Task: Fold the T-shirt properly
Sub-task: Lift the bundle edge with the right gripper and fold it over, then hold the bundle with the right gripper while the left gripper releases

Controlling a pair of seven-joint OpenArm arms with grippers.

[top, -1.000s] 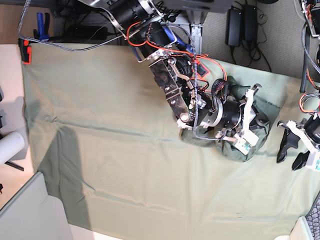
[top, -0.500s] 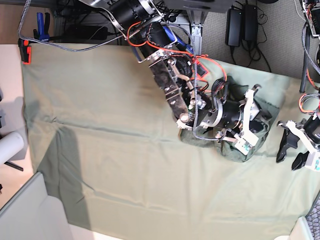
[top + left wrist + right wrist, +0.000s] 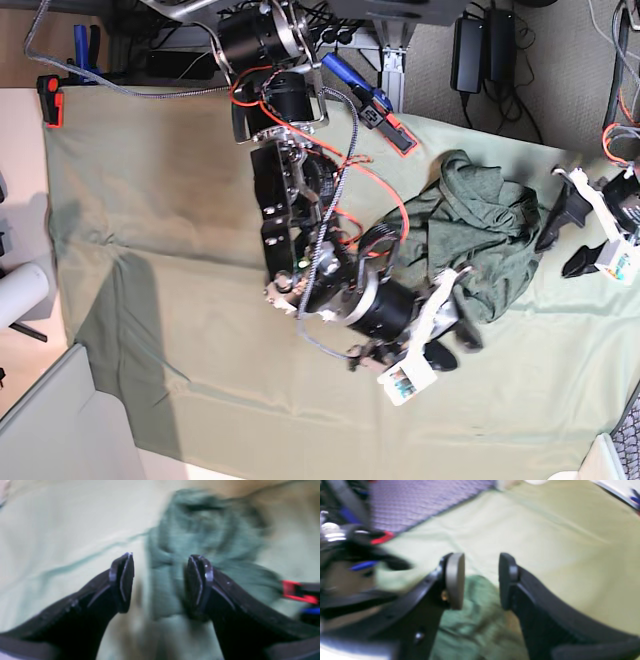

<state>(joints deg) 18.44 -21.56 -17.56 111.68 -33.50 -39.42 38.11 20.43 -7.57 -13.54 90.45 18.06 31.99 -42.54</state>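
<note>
T-shirt (image 3: 480, 240): crumpled in a heap on the cloth's right part (not spread flat), between the two grippers.
Cloth (image 3: 180, 250): pale green, wrinkled, covering the table.
Right gripper (image 3: 450, 325): jaws parted, empty, at the heap's lower-left edge.
Left gripper (image 3: 570, 235): jaws wide apart, empty, just right of the heap.

Pale green table cloth (image 3: 150, 200), grey carpet floor (image 3: 550, 100), black power bricks (image 3: 483, 50)
</note>
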